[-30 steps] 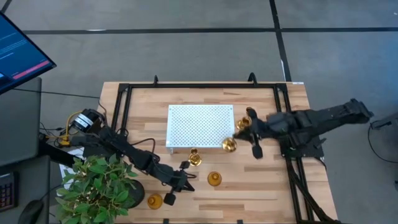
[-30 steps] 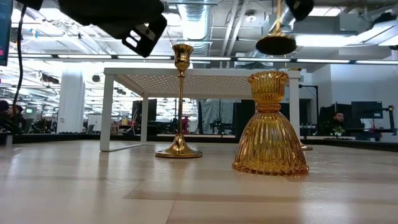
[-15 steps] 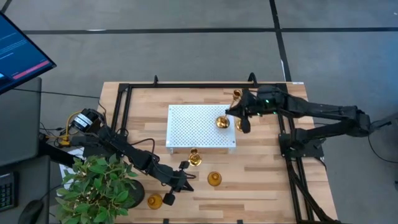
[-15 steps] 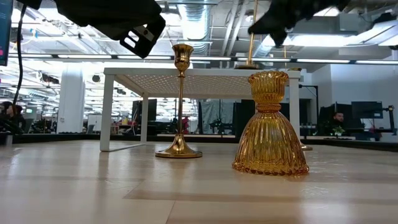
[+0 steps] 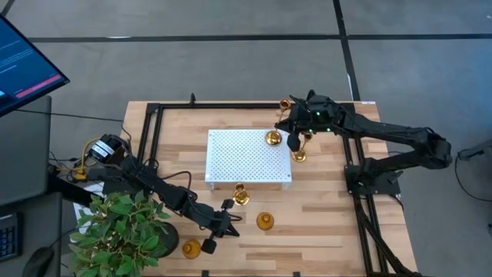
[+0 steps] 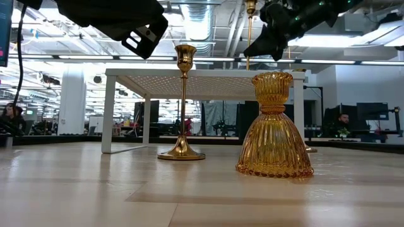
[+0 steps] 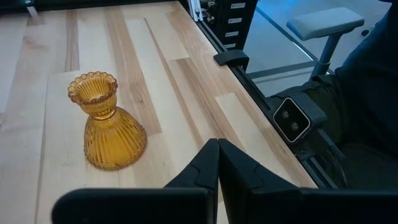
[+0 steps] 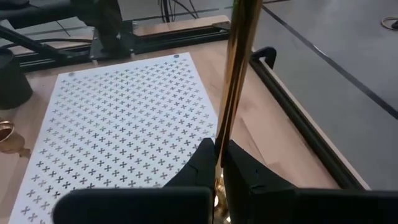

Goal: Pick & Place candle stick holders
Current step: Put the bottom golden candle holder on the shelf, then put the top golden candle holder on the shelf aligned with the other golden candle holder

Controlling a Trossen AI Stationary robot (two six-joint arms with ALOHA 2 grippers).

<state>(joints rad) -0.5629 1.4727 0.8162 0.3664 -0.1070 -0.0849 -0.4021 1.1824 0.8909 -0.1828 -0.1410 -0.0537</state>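
— Where's the candlestick you're carrying?

— I have the tall thin-stemmed holder (image 5: 275,137) pinched by its stem in my right gripper (image 5: 294,139), fingers clamped on it. Its round base sits at the far right corner of the white perforated tray (image 5: 247,156); in the low view the stem (image 6: 249,34) rises above the tray top, and I can't tell whether the base touches.

— And the other holders?

— A second thin-stemmed holder (image 5: 241,195) stands on the wooden table (image 5: 323,223) just near of the tray. A ribbed amber bell-shaped holder (image 5: 264,221) stands a little nearer and to its right. Another amber one (image 5: 191,248) sits at the near edge, beside the potted plant (image 5: 123,227). A small gold one (image 5: 299,156) stands just right of the tray, under my right arm.

— Your left arm?

— My left gripper (image 5: 217,229) hangs low over the near table between those two amber holders, fingers pressed together, holding nothing.
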